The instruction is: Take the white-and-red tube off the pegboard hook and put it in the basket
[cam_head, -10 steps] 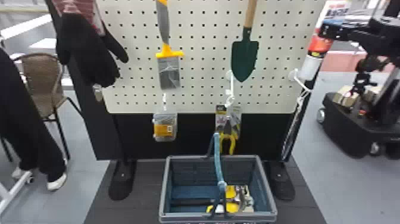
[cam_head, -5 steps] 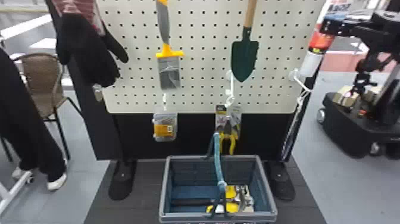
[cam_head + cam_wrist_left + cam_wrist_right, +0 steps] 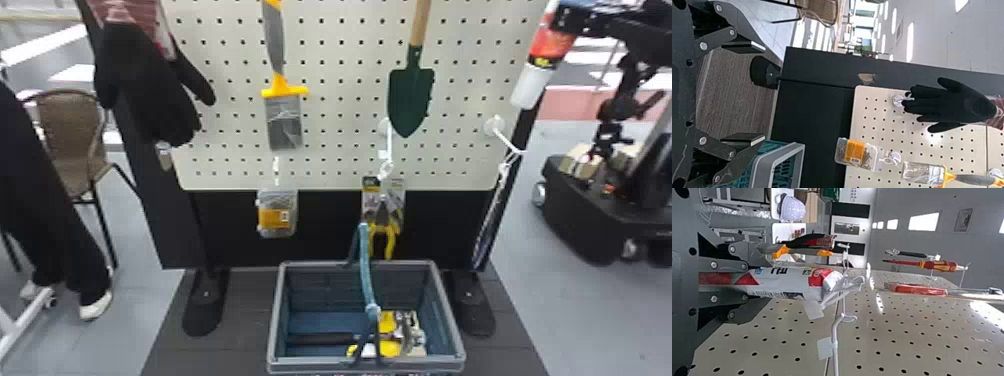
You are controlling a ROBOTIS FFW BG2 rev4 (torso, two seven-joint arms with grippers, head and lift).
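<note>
1. tube: white, banded red, dark lettering.
2. pegboard: cream, dotted with rows of dark holes.
3. basket: grey rim, blue inside.
4. trowel: dark green blade, tan handle.
5. brush: grey and yellow handle.
6. glove: black, reddish striped cuff.
7. pliers: yellow handles.
8. screwdriver: red and yellow.

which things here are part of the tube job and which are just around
For the job:
- white-and-red tube
- right gripper, with the tube between its fingers
- basket
- pegboard

Just around:
- black glove
- paintbrush
- trowel
- chair
- left gripper, empty
</note>
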